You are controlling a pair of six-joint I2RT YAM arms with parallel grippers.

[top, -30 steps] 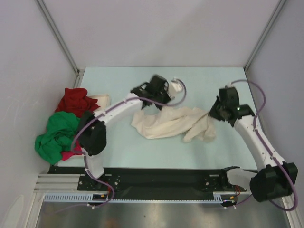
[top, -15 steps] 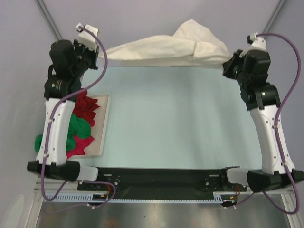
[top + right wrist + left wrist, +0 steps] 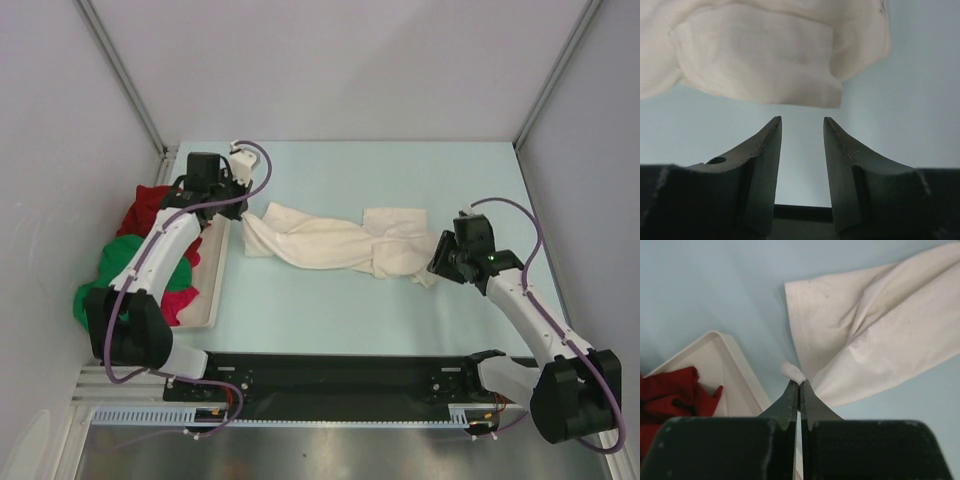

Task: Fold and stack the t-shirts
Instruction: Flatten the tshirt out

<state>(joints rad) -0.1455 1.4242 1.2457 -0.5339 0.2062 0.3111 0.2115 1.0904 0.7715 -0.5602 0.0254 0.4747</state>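
Note:
The cream-white t-shirt (image 3: 335, 243) lies stretched and crumpled across the middle of the table. My left gripper (image 3: 238, 203) is shut on its left corner, next to the tray; in the left wrist view the jaws (image 3: 798, 385) pinch a small nub of the cream cloth (image 3: 865, 335). My right gripper (image 3: 442, 260) is open and empty, just off the shirt's right end; in the right wrist view its jaws (image 3: 801, 122) stand apart a little short of the cream cloth (image 3: 765, 60). The dark red shirt (image 3: 150, 205), the green shirt (image 3: 125, 262) and the magenta shirt (image 3: 180, 300) lie heaped at the left.
A flat white tray (image 3: 214, 290) sits at the table's left edge under the heap of shirts; its corner shows in the left wrist view (image 3: 735, 365) with red cloth (image 3: 675, 390) in it. Grey walls close in the left, back and right sides.
The arms held the cream shirt stretched high at the back half a second ago. Both have come down, the shirt now lies on the table, and the right gripper has let go.

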